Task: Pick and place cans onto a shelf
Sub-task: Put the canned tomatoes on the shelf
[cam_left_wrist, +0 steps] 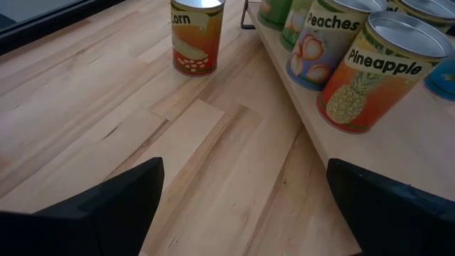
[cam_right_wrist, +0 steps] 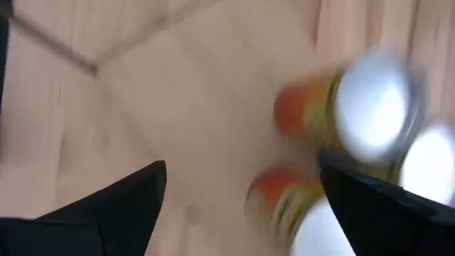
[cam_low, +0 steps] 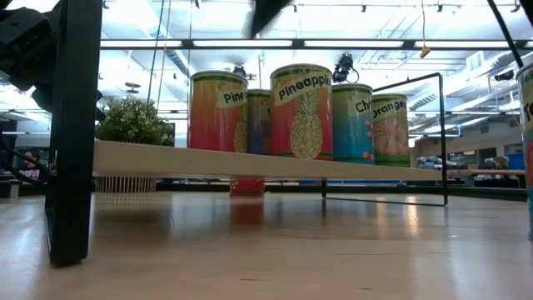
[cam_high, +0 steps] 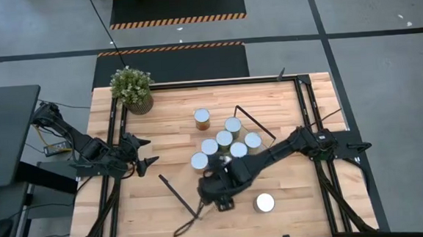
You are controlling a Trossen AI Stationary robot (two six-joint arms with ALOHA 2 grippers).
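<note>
The shelf (cam_high: pixel 200 179) lies slantwise on the table, with black wire frames at both ends. Several cans stand upright on its board, among them a pineapple can (cam_left_wrist: pixel 377 75) and a peaches can (cam_left_wrist: pixel 323 44); they also show in the low view (cam_low: pixel 301 112). A corn can (cam_high: pixel 202 119) stands on the table beyond the shelf. Another can (cam_high: pixel 264 202) stands on the table near the front right. My right gripper (cam_high: pixel 215 194) is open and empty above the shelf's near end, close to the cans (cam_right_wrist: pixel 373 107). My left gripper (cam_high: pixel 146 153) is open and empty at the table's left, pointing toward the shelf.
A potted green plant (cam_high: pixel 132 88) stands at the table's far left corner. A black frame runs along the table's edges (cam_high: pixel 303 105). Bare tabletop (cam_left_wrist: pixel 142 107) lies between my left gripper and the shelf.
</note>
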